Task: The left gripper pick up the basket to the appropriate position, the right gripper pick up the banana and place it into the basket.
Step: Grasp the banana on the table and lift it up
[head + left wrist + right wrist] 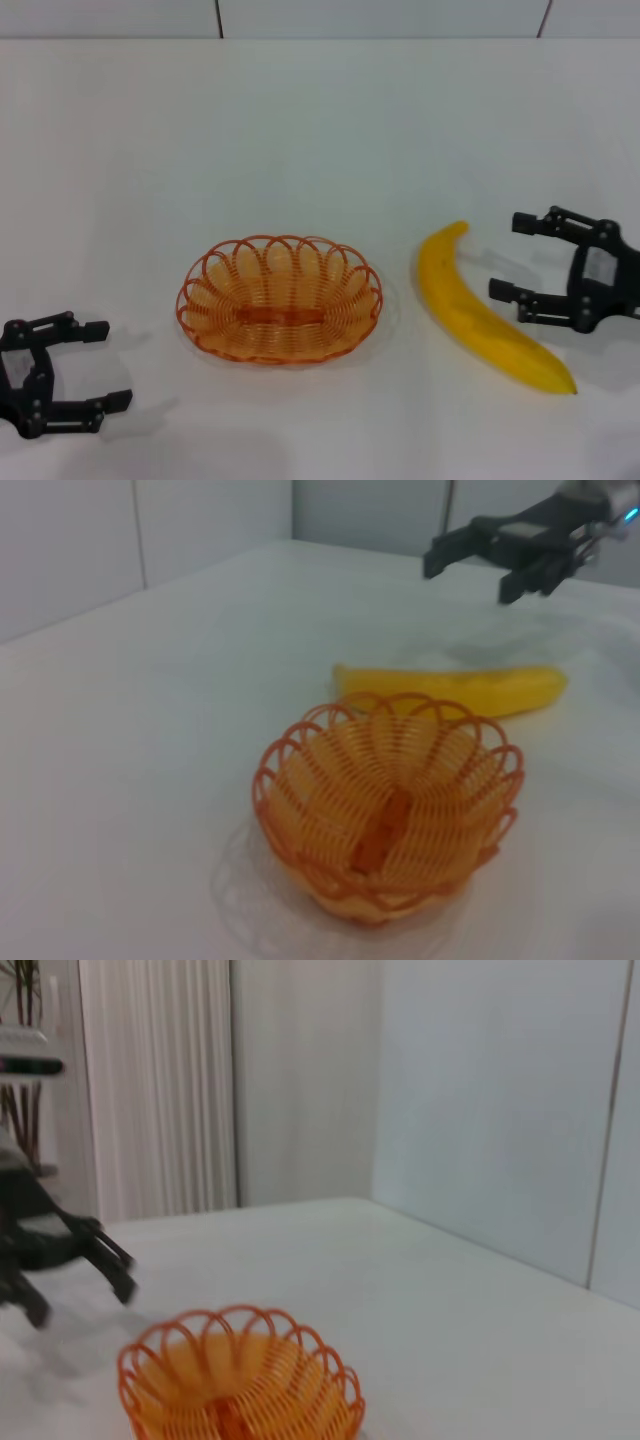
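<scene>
- Nearest the head camera, low at the robot's left, hangs the left end effector (95, 366), a black two-fingered claw with small screws; its fingers are spread wide and hold nothing.
- Beyond its fingertips, towards the robot's right, sits the shallow oval basket of orange wire loops with a scalloped rim (279, 298), upright on the white table (300, 130) and empty.
- Taking the basket as landmark, the left end effector is well apart from its left rim, fingers pointing at it. Reaching that rim looks like a plain sideways advance.
- On the basket's other side, just beside its right rim but not touching, lies the large curved bright yellow banana (482, 320), flat on the table.
- The banana's long axis runs diagonally: the stem end is farther from the robot and closer to the basket, the tip nearer the robot and farther to its right.
- The right end effector (513, 255), a black two-fingered claw with a small white label, is beyond the banana as seen from the basket, open and empty, fingers pointing towards the fruit's upper half.
- In the left wrist view it (470, 570) hovers above and behind the banana (450, 690), clear of it.
- Judged from this layout, each arm is nearer its own target, and neither pick has begun. The right arm's fingers would need to straddle the banana across its long axis.
</scene>
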`<action>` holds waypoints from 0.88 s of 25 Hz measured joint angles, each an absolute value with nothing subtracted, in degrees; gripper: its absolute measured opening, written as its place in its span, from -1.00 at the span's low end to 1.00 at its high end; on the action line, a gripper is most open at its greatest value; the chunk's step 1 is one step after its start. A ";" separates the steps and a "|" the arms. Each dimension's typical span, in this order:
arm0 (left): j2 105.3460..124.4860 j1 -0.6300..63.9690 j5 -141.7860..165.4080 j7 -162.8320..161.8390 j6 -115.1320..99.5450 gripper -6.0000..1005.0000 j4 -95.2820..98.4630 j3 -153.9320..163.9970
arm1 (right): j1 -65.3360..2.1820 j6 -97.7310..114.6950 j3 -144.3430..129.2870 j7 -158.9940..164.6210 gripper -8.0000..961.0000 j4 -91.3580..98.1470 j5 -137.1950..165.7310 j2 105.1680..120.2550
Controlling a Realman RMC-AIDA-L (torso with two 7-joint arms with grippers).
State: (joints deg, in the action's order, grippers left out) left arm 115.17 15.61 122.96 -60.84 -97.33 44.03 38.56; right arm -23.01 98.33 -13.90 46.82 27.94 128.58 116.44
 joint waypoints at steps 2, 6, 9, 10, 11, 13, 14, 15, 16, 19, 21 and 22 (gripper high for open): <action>115.29 15.91 122.95 -61.03 -96.80 0.75 44.05 38.53 | -22.96 102.24 -13.88 50.54 0.79 31.33 128.59 116.58; 115.28 16.97 122.71 -61.36 -96.71 0.75 43.95 38.27 | -24.49 110.64 -14.00 63.15 0.79 41.81 128.13 116.66; 115.34 17.58 122.35 -61.39 -96.68 0.75 43.93 38.18 | -26.44 111.71 -15.33 75.39 0.79 50.09 127.66 116.69; 115.38 17.83 122.24 -61.39 -96.68 0.75 43.92 38.17 | -27.06 111.21 -16.32 79.84 0.79 52.57 127.95 116.69; 115.40 17.98 122.20 -61.38 -96.68 0.75 43.91 38.16 | -27.47 110.18 -18.38 83.66 0.79 54.84 128.64 116.70; 115.46 18.28 122.11 -61.35 -96.67 0.75 43.89 38.13 | -28.22 107.71 -23.95 90.32 0.79 58.49 130.03 116.71; 115.47 18.42 122.07 -61.35 -96.67 0.75 43.89 38.10 | -28.57 106.86 -26.94 92.68 0.79 59.46 130.54 116.68; 115.48 18.55 122.00 -61.36 -96.67 0.75 43.88 38.03 | -29.07 106.22 -29.98 95.21 0.79 60.43 130.98 116.64; 115.48 18.64 121.93 -61.36 -96.67 0.75 43.87 37.92 | -29.65 106.10 -32.84 97.07 0.79 61.17 131.34 116.57; 115.47 18.75 121.43 -61.22 -96.67 0.75 43.86 37.01 | -32.16 106.97 -39.12 101.74 0.80 63.07 132.77 116.46; 115.33 18.89 121.41 -61.21 -96.75 0.75 43.85 36.69 | -33.82 107.57 -42.06 105.50 0.79 64.25 133.83 116.46; 115.30 19.03 121.40 -61.22 -96.83 0.75 43.86 36.65 | -34.66 107.77 -43.91 107.97 0.79 64.80 134.16 116.48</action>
